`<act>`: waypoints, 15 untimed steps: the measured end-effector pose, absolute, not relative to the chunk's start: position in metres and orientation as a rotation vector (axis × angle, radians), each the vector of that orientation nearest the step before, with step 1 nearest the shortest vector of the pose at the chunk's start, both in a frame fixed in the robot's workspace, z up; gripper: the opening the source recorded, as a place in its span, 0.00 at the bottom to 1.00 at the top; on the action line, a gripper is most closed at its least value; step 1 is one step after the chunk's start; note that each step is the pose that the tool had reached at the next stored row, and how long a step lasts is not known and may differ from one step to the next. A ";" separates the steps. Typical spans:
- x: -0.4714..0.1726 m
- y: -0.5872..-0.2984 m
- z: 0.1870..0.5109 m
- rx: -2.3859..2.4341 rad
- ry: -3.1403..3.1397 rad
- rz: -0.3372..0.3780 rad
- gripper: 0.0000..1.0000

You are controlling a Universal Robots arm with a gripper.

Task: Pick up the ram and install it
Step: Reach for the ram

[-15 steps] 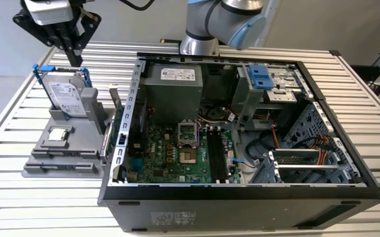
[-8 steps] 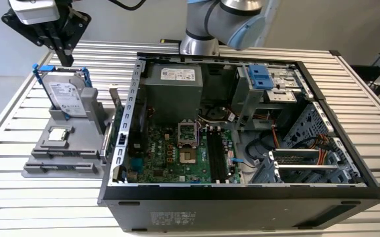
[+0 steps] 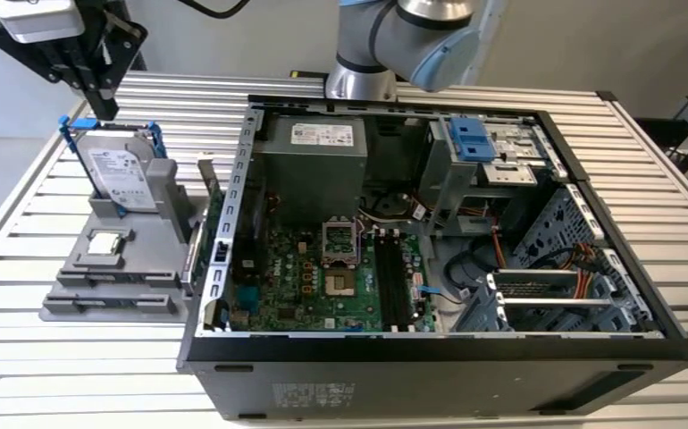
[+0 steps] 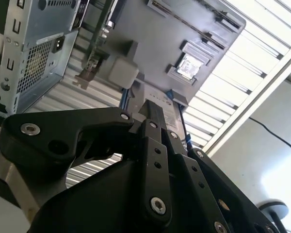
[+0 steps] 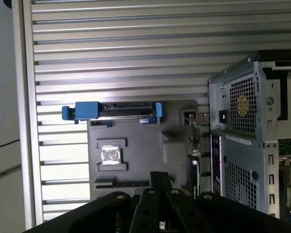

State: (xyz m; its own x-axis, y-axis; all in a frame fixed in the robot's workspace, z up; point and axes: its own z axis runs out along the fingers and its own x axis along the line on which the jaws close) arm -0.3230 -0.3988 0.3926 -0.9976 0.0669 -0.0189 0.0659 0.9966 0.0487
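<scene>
Exterior view: clenched, empty claw (image 3: 104,109) above the hard drive (image 3: 120,174), expansion card (image 3: 208,183) upright just beside the case (image 3: 440,375).

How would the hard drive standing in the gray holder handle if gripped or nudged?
The hard drive looks rigid and metal-cased, probably stiff and heavy for its size. It stands on edge in the gray holder, so a sideways push might tip it.

One open computer case (image 3: 440,380), one hard drive (image 3: 118,170), one processor chip (image 3: 105,242), one grey holder (image 3: 112,302) and one gripper (image 3: 104,105) are counted.
</scene>
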 end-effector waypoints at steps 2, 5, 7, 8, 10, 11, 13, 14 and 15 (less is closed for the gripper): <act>-0.326 -0.399 0.393 0.103 3.118 0.075 0.00; -0.332 -0.399 0.393 0.103 3.119 0.075 0.00; -0.335 -0.399 0.393 0.102 3.119 0.075 0.00; -0.337 -0.399 0.393 0.102 3.119 0.075 0.00; -0.339 -0.399 0.393 0.102 3.119 0.075 0.00; -0.341 -0.399 0.393 0.101 3.119 0.075 0.00; -0.343 -0.399 0.393 0.101 3.119 0.075 0.00; -0.344 -0.399 0.393 0.101 3.119 0.075 0.00; -0.345 -0.399 0.393 0.101 3.119 0.075 0.00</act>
